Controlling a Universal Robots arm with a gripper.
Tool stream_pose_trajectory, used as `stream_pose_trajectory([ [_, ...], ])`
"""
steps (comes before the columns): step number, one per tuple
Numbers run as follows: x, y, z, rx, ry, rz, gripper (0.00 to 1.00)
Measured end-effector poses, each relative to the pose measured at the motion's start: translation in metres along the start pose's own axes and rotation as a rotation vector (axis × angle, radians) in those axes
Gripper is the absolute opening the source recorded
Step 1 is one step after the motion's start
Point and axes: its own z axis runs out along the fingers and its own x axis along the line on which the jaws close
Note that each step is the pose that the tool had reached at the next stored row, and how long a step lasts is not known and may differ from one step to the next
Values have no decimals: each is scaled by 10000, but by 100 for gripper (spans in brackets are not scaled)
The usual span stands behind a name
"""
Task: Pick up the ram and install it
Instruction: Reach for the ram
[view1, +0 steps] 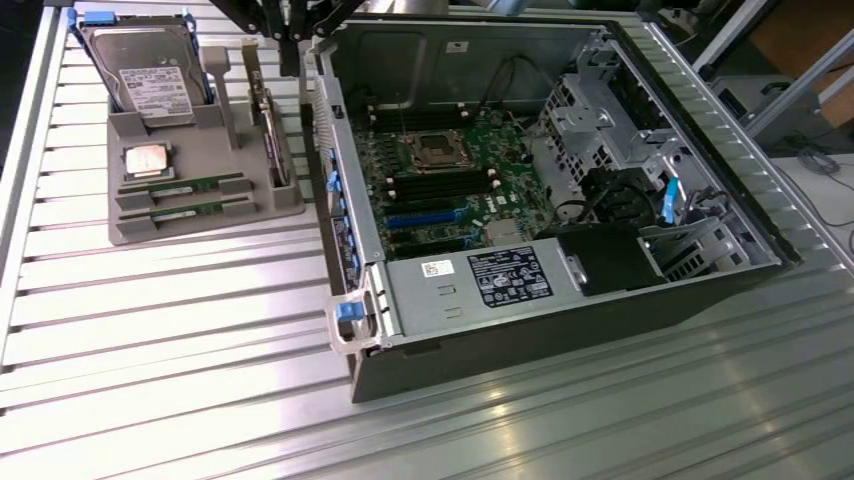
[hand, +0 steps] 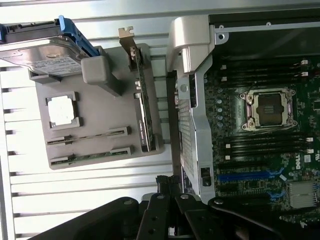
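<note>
Two long, narrow green circuit-board ram sticks (view1: 187, 187) (hand: 87, 137) are standing on edge in parallel slots of a matt grey moulded plastic tray (view1: 200, 140) (hand: 100, 110), which is being carried by the ribbed aluminium desk (view1: 160, 330).

In the same tray, a square silver processor chip (view1: 150, 160) (hand: 62, 110) is being seated beside the sticks, and a green expansion card with a metal bracket (view1: 271, 130) (hand: 142, 100) is being held upright.

The black jointed tool (hand: 170, 187) is being shown with its fingers pressed together and gripping nothing. It is sitting near the grey sheet-metal computer case (view1: 534, 300) (hand: 192, 125), apart from the sticks.

In the wrist view, the square processor socket (hand: 267, 110) and the long black memory slots (hand: 260, 145) are being shown close up. In the exterior view, a labelled silver power supply box (view1: 481, 280) is being shown inside the case.
</note>
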Motion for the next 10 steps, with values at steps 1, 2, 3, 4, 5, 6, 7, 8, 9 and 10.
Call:
stream_pose_trajectory([
  [1, 8, -1, 0, -1, -1, 0, 10],
  [2, 15, -1, 0, 0, 0, 0, 10],
  [3, 21, -2, 0, -1, 0, -1, 10],
  [4, 30, -2, -1, 0, 0, -1, 10],
  [5, 38, -3, -1, 0, 0, 0, 10],
  [6, 45, -3, -1, 0, 0, 0, 10],
  [7, 50, -4, -1, 0, 0, -1, 10],
  [8, 57, -4, -1, -1, 0, 0, 10],
  [9, 62, -5, -1, -1, 0, 0, 10],
  [10, 68, -5, -1, -1, -1, 0, 10],
])
